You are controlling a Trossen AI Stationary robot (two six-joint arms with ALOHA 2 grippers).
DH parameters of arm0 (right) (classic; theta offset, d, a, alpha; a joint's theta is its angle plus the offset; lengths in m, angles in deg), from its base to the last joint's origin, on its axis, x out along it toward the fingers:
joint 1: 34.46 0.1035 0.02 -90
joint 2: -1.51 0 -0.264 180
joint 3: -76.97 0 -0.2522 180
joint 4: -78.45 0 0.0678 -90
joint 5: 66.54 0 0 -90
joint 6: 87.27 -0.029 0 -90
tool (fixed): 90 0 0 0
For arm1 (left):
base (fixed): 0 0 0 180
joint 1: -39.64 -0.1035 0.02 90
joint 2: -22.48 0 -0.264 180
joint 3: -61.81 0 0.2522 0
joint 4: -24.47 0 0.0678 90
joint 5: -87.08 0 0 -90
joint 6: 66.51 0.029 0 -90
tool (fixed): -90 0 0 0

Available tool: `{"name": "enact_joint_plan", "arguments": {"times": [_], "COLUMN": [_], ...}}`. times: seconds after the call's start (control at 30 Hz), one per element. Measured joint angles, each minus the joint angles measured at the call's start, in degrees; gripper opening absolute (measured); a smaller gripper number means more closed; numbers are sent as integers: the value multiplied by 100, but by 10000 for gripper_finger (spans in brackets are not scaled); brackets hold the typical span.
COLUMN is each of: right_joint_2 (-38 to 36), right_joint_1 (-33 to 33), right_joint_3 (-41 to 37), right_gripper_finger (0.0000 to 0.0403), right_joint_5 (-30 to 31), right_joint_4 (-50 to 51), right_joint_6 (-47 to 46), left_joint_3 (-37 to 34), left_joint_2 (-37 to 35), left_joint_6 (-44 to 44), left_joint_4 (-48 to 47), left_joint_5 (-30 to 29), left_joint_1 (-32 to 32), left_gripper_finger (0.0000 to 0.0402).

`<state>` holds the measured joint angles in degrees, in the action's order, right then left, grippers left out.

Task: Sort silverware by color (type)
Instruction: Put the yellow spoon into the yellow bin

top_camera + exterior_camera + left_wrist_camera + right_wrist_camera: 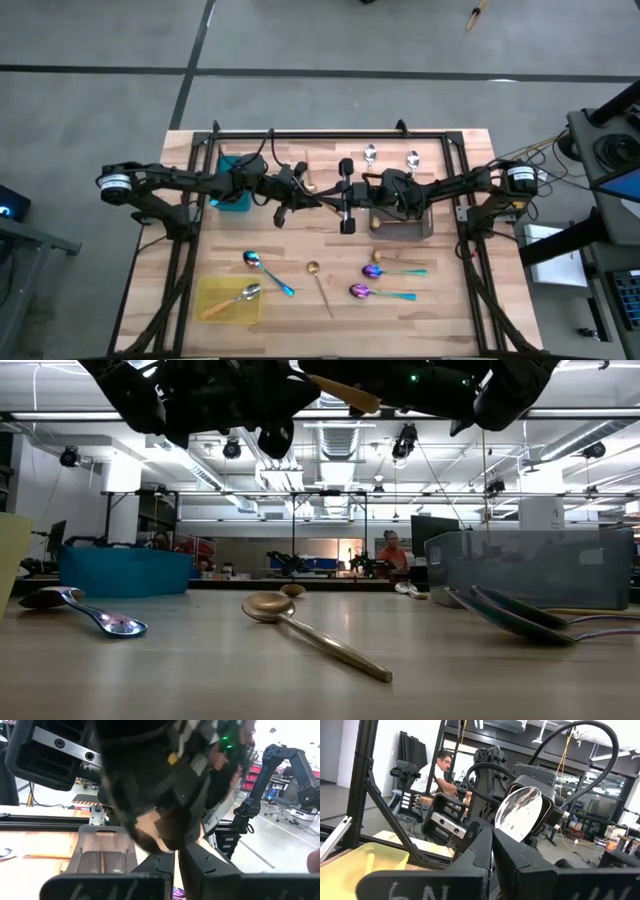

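Both grippers meet above the table's middle, raised well off the wood. My left gripper (300, 192) and my right gripper (335, 198) face each other, both shut on one wooden-handled silver spoon (350, 395). Its bowl (520, 815) stands above my right fingers. On the table lie a gold spoon (320, 285), a blue-purple spoon (265, 270), two teal-handled ones (385, 272) (375, 293), a gold one (395, 258), and two silver spoons (370, 153) (412, 158) near the far edge. An orange-handled spoon (235, 298) lies in the yellow tray (210, 310). My left gripper (176, 860) is shut level from the table's left on the silver spoon; my right gripper's body fills the view, so the part it holds cannot be told. The spoon is clear of the table. My right gripper (492, 837) pinches the silver spoon just below its bowl, at the neck (500, 834), between both fingers, coming level from the table's right. The bowl sticks out past the fingertips, hollow side toward the wrist camera. The handle shows below the grippers.
A teal tray (232, 185) sits under my left arm, a grey tray (425, 228) under my right arm, and the yellow tray at the near left. A black frame (330, 133) rims the table. People sit in the room beyond.
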<state>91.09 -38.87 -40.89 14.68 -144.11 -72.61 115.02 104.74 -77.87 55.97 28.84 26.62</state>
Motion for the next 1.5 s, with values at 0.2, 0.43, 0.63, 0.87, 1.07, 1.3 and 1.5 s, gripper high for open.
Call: {"name": "enact_joint_plan", "arguments": {"times": [0.2,0.43,0.63,0.87,1.07,1.3,1.5], "right_joint_2": [0,7,11,11,13,15,15], "right_joint_1": [-2,-18,-50,-55,-75,-132,-165], "right_joint_3": [-7,-7,-7,-7,-11,-13,-12], "right_gripper_finger": [9,37,82,117,123,115,116], "right_joint_5": [238,263,299,302,322,340,321], "right_joint_4": [52,97,145,338,511,647,772], "right_joint_6": [-256,-395,-587,-738,-896,-961,-1016], "left_joint_3": [28,28,31,31,34,102,107], "left_joint_2": [-12,-13,-13,-13,-13,-13,-13], "left_joint_6": [-24,-125,-138,-142,-174,-271,-176], "left_joint_4": [-4,-22,-38,-73,-88,-105,-135], "left_joint_5": [-206,-225,-301,-385,-645,-963,-980], "left_joint_1": [0,0,0,7,11,11,7], "left_gripper_finger": [0,0,0,0,0,0,0]}}
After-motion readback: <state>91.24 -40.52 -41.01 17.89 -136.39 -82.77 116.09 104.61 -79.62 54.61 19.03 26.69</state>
